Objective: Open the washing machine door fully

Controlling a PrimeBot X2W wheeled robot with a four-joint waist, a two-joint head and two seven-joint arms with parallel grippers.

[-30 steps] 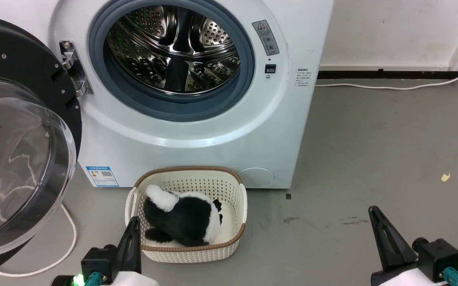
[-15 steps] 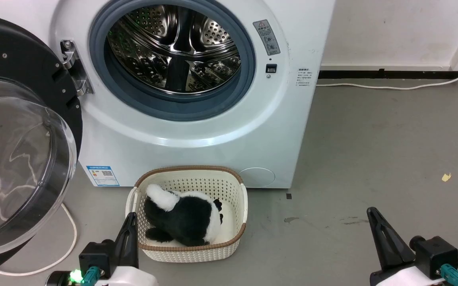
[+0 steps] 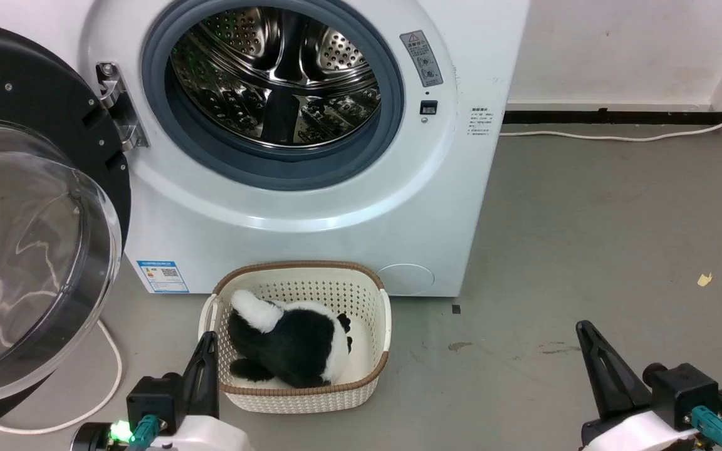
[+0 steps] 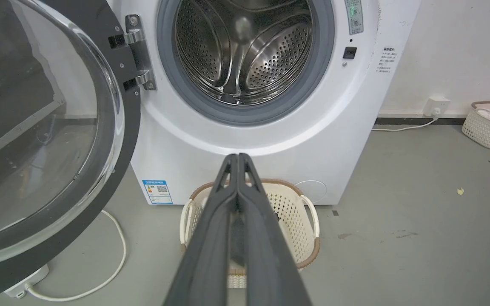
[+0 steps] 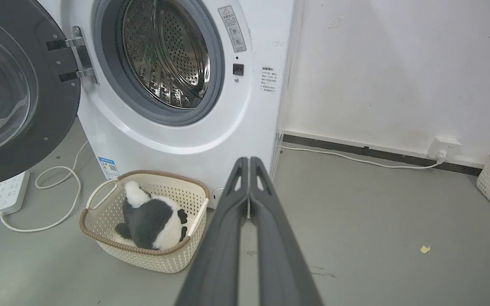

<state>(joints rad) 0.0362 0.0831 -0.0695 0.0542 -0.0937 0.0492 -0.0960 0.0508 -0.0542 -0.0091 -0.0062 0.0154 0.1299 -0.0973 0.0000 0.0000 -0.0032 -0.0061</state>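
In my head view the washing machine door (image 3: 29, 213) hangs swung wide on its hinge (image 3: 116, 103) left of the washing machine (image 3: 311, 238), while my left end effector (image 3: 209, 344) and right end effector (image 3: 586, 338) sit low, both with fingers pressed together and empty. My left wrist view puts the glossy black rim (image 4: 129, 127) nearest: heavy, stiff and slippery, I judge (the glass bowl (image 4: 36, 127) more so), so I'd push its free edge. My right wrist view shows it well apart.

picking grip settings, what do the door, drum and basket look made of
The washing machine door: glossy black rim, likely plastic, around a clear reflective bowl, glass or plastic; drum: shiny perforated metal, probably steel; basket: matte cream perforated plastic, brown woven-look rim.
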